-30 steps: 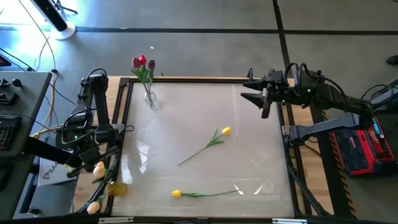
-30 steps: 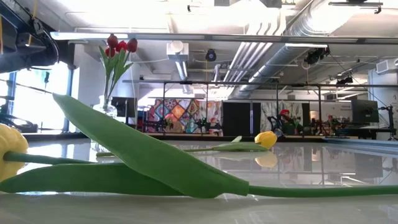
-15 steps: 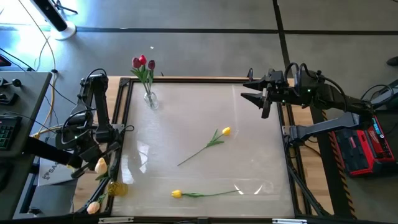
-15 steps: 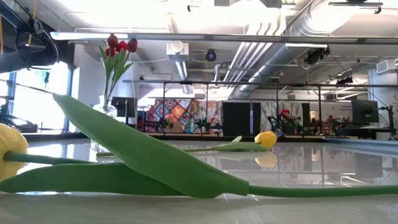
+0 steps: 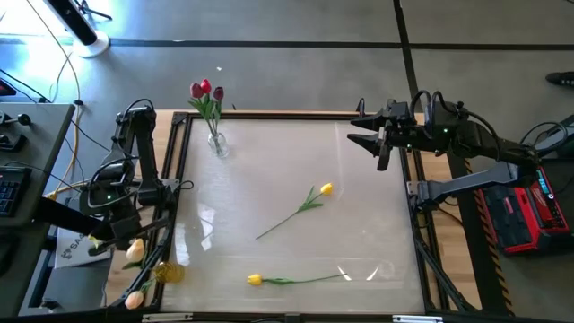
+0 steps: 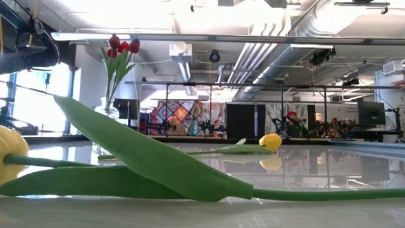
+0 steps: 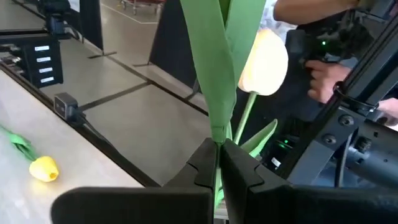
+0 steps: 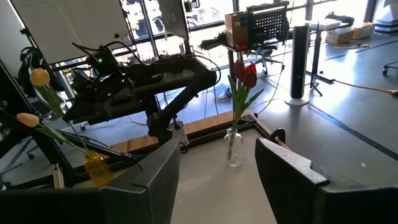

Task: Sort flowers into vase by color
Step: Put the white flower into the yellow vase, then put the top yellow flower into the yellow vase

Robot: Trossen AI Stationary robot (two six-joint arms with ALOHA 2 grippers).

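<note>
my left gripper (image 7: 219, 163) is pinched tight on a cream tulip (image 7: 264, 61), low on its stem, just off the worktop (image 5: 269, 179) edge and right above the amber vase (image 5: 168, 272). that vase already has one cream tulip in it. the stem is thin and could twist or slip as i lower it, so the tip may miss the narrow mouth or tip the vase over. there is little room here: frame rail and arm crowd the vase.

my right gripper (image 5: 366, 131) waits half open and empty, far across from the vase. two yellow tulips (image 5: 325, 188) lie between us; the red ones (image 5: 205, 89) stand in a clear vase (image 5: 216, 144).
</note>
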